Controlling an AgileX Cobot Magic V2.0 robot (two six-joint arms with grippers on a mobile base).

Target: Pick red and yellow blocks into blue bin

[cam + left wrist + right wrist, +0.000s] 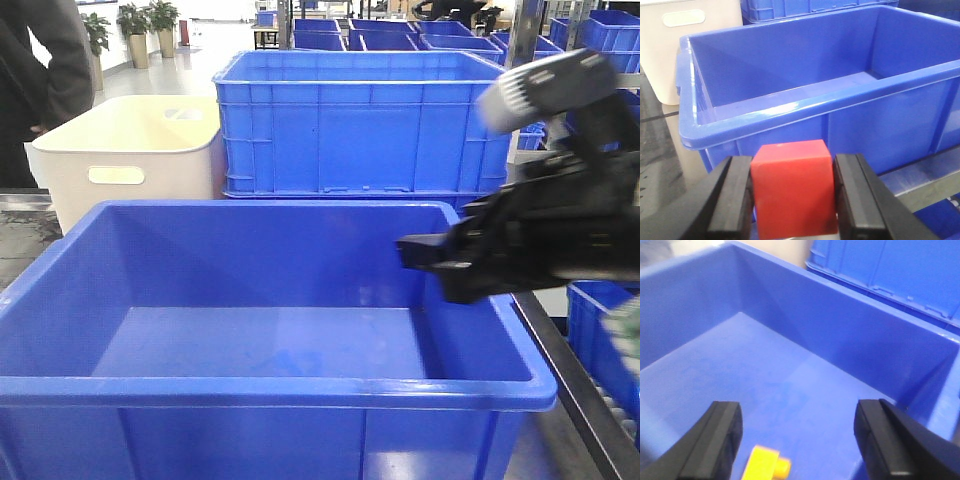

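Note:
The blue bin [270, 390] fills the foreground. My left gripper [792, 166] is shut on the red cube [792, 190], held outside the bin, just below its rolled rim [815, 107]; it does not show in the front view. My right gripper [418, 256] hangs over the bin's right side. In the right wrist view my right gripper [800, 412] is open with nothing between its fingers. Below it, the yellow brick [765, 465] shows blurred against the bin's floor [765, 370]. I cannot tell whether the brick is resting or in the air.
Behind the bin stand a ribbed blue crate [360, 130] and a cream bin [130, 160] with cut-out handles. A person [40, 70] stands at the far left. More blue crates [600, 330] and a metal rail [570, 385] lie to the right.

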